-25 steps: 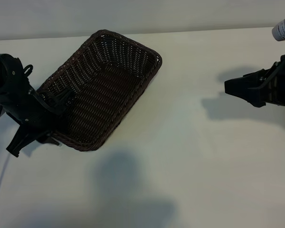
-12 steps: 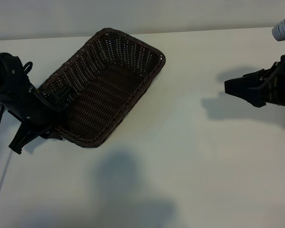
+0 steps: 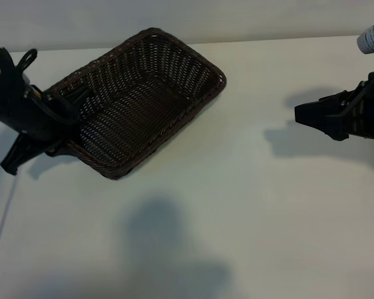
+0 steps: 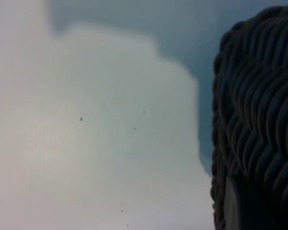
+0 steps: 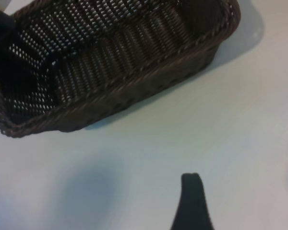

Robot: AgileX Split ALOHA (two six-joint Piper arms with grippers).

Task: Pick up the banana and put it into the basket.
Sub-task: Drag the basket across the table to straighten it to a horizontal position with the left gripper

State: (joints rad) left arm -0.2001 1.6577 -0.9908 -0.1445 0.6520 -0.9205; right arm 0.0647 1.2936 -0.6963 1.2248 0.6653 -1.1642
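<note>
Scene: a two-arm rig at a pale tabletop (image 3: 249, 205), seen steeply from above.
Basket: the dark brown woven wicker basket (image 3: 174, 68) sits in the exterior view's upper left, toward 10 o'clock from the middle of the tabletop, with its open side facing the camera.
Long axis: the basket runs on a diagonal from about 8 o'clock to about 2 o'clock; one short end points at the left arm, the other toward the tabletop's far edge.
Rim: a braided rim follows the rounded corners, and the sloping walls show an open weave with light coming through.
Left claw: the left claw (image 3: 75, 109) is at the basket's 8 o'clock end, clenched on the short end wall there.
Left wrist view: the braided weave (image 4: 259, 96) fills one side of the picture at very close range, with bare tabletop beyond it.
Right claw: the right claw (image 3: 302, 115) hangs over bare tabletop at 3 o'clock, well apart from the basket, tips aimed toward it, jaws released and holding nothing.
Right wrist view: one dark fingertip (image 5: 192, 201) shows in the foreground, and the basket (image 5: 134, 91) lies beyond it with its long outer wall turned to the camera.
Silver cylinder: a silver cylinder (image 3: 373, 38) shows at the 2 o'clock edge; any marking on it is too small to read.
Shadow: a broad soft shadow (image 3: 168, 249) lies on the tabletop toward 6 o'clock.
</note>
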